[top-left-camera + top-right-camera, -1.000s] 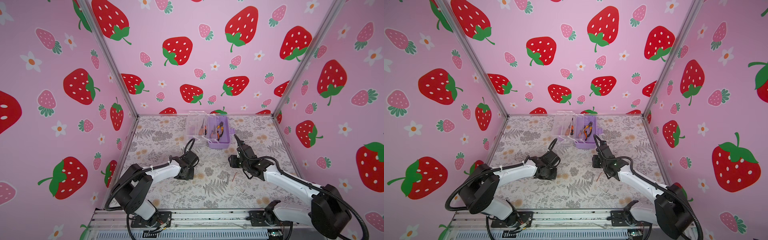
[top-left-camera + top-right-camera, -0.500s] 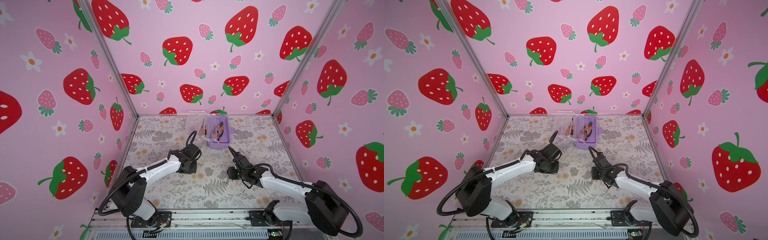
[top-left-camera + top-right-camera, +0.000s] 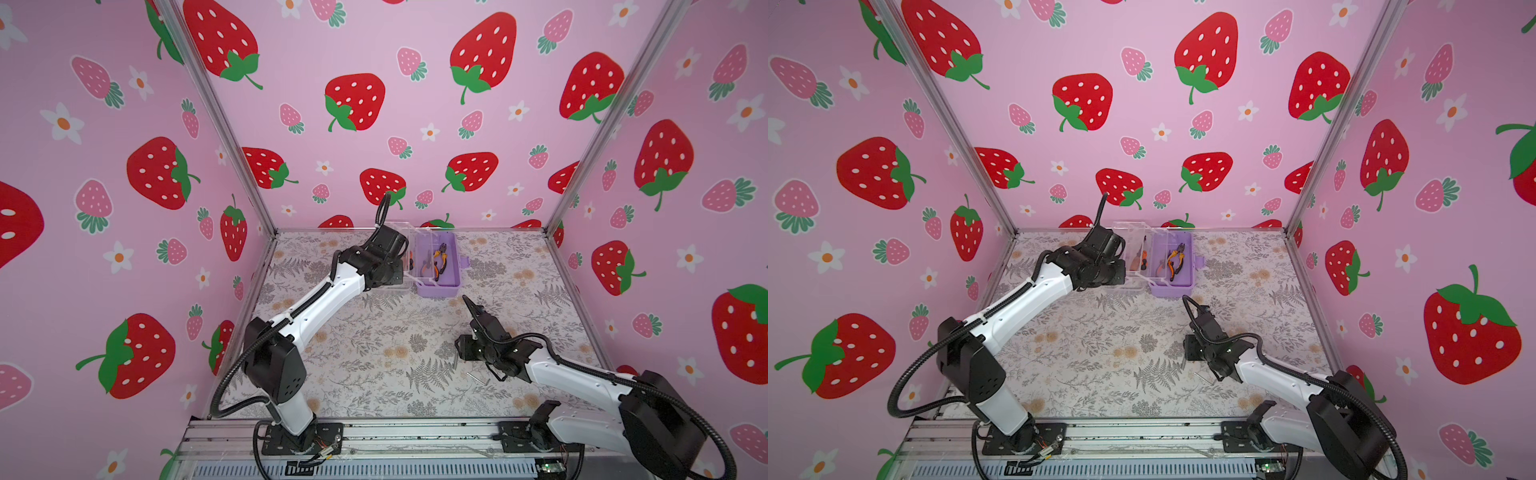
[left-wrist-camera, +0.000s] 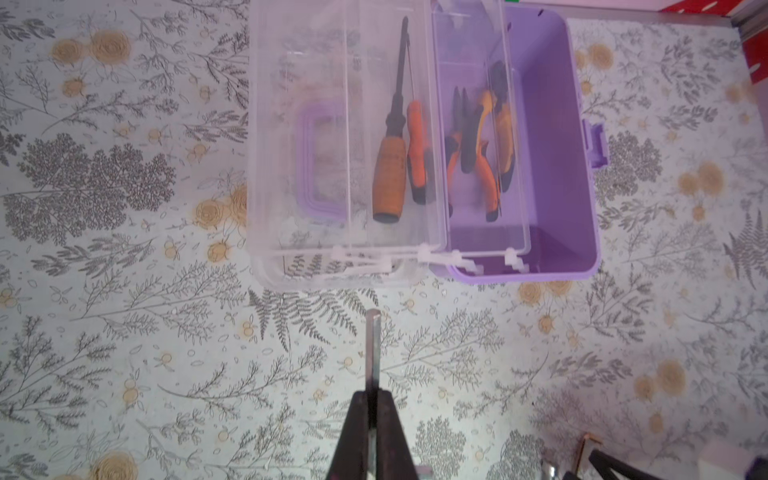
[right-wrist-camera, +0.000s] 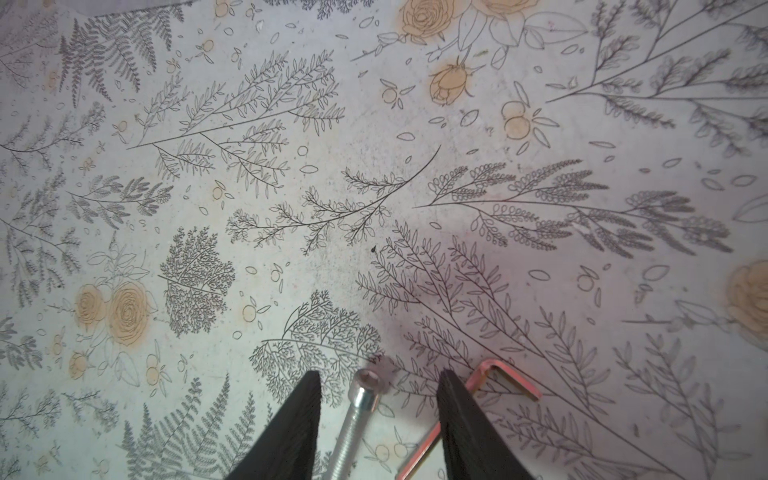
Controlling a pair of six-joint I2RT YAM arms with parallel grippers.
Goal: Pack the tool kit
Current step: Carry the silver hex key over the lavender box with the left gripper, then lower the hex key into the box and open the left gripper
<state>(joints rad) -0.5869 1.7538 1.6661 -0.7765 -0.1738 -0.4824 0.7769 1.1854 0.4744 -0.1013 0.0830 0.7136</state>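
Lilac box (image 4: 552, 166) sits open near the bench (image 5: 291, 166) far edge; left fingers (image 4: 355, 432) clamp a metal rod (image 4: 374, 345) before it (right fingers (image 5: 291, 428) half-open astride a bolt (image 5: 365, 392)).

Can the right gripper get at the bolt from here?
Likely yes: right gripper is open with the socket-head bolt lying between its fingers, nothing over it. The hex key crowds one finger.

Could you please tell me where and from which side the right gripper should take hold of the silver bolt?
Grip the silver bolt by its shank, just behind the wider head, from straight above. It lies flat on the table, lengthwise between the open fingers of the right gripper, which would close across it. The hex key close beside may get caught too.
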